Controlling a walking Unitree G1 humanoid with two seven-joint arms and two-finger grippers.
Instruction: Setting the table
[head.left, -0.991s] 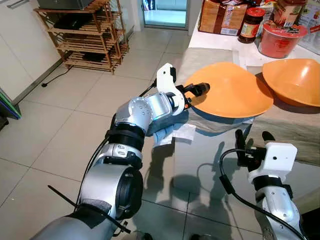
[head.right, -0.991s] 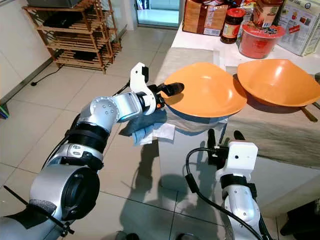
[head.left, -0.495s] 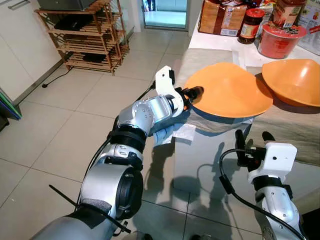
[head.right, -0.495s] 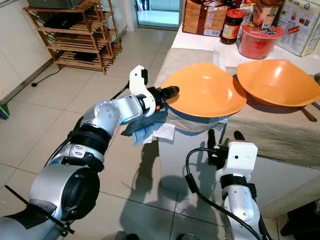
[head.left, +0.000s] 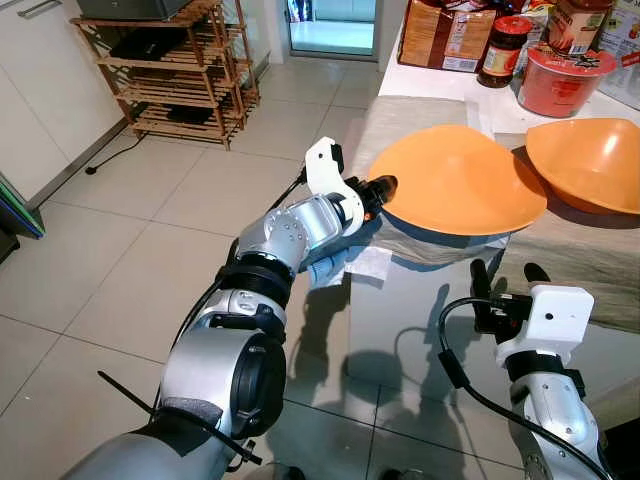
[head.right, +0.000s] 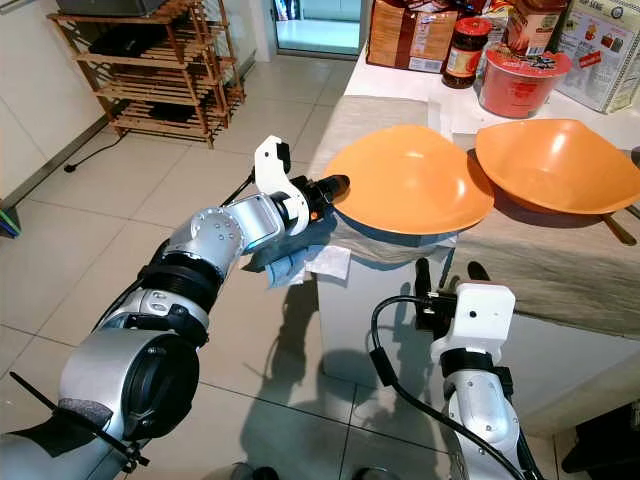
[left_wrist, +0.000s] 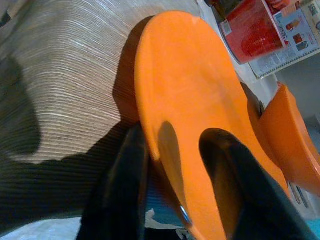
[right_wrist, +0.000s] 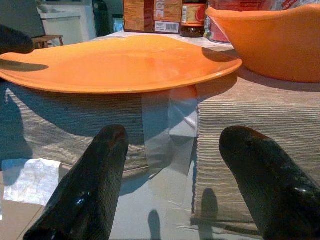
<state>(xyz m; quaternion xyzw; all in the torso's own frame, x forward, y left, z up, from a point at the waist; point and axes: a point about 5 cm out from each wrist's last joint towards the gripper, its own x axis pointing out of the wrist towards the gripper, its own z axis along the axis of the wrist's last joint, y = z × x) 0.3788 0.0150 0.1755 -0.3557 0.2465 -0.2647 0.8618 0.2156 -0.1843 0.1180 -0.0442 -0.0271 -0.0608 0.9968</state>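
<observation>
A shallow orange plate (head.left: 460, 180) lies on a beige table runner (head.left: 590, 255) at the near-left corner of the table. An orange bowl (head.left: 590, 160) sits just right of it, their rims overlapping. My left gripper (head.left: 385, 187) is at the plate's left rim and open. In the left wrist view one finger (left_wrist: 125, 175) sits under the rim and the other finger (left_wrist: 235, 170) over the plate (left_wrist: 185, 90). My right gripper (head.left: 506, 270) hangs open in front of the table's front edge, nothing between its fingers (right_wrist: 85, 185), facing the plate (right_wrist: 115, 62) and bowl (right_wrist: 270, 40).
A blue cloth and white tissue (head.left: 350, 265) hang at the table corner under my left arm. A red tub (head.left: 560, 80), a jar (head.left: 500, 50) and boxes (head.left: 440, 35) stand at the back. A wooden rack (head.left: 180, 70) stands on the tiled floor far left.
My left gripper has shifted slightly left and down at the plate's left rim. The plate has stayed in place. The right arm has not moved.
</observation>
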